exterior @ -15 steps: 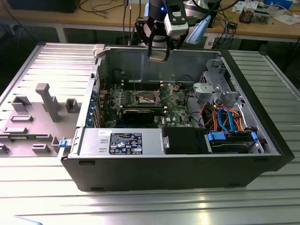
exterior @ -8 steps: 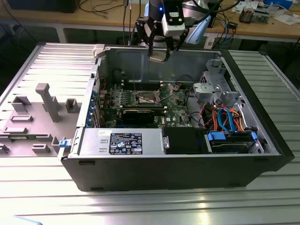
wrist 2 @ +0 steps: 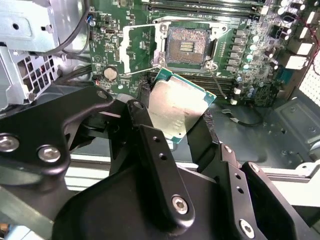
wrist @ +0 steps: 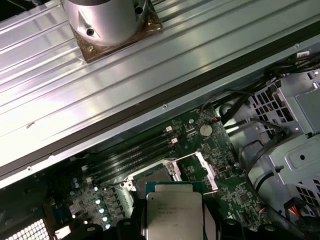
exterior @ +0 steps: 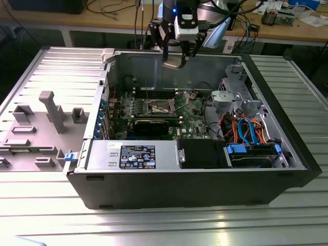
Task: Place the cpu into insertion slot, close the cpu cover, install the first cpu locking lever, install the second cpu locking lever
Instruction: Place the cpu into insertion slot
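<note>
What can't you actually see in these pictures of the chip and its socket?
First wrist view: the cpu covers most of the insertion slot, and the picture's edge cuts the cpu off.
Second wrist view: fingers of the gripper hide two cpu edges.
Exterior view: the slot's inside is too small.

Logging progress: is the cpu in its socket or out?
Out. The gripper holds the cpu by its edges, apart from the insertion slot, whose bare contacts show.
</note>
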You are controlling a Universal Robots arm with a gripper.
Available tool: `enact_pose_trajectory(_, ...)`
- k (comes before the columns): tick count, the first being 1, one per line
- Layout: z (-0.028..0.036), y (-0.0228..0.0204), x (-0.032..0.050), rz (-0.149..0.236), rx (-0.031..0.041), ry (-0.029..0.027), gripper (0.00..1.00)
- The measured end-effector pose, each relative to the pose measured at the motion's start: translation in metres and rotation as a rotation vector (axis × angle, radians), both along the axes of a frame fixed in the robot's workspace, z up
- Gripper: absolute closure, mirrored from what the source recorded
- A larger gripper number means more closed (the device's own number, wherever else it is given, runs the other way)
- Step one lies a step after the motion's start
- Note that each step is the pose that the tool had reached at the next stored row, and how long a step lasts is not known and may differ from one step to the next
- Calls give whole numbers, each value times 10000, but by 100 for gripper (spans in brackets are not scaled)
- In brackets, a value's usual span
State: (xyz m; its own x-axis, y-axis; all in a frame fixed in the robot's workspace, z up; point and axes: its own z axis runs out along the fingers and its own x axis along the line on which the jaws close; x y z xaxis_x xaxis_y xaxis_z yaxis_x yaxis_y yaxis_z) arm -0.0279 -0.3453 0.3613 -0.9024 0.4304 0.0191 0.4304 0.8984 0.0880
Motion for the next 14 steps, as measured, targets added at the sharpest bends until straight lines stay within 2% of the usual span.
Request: enact_pose_trajectory(14,-2,0,0,-91,0,-1,46)
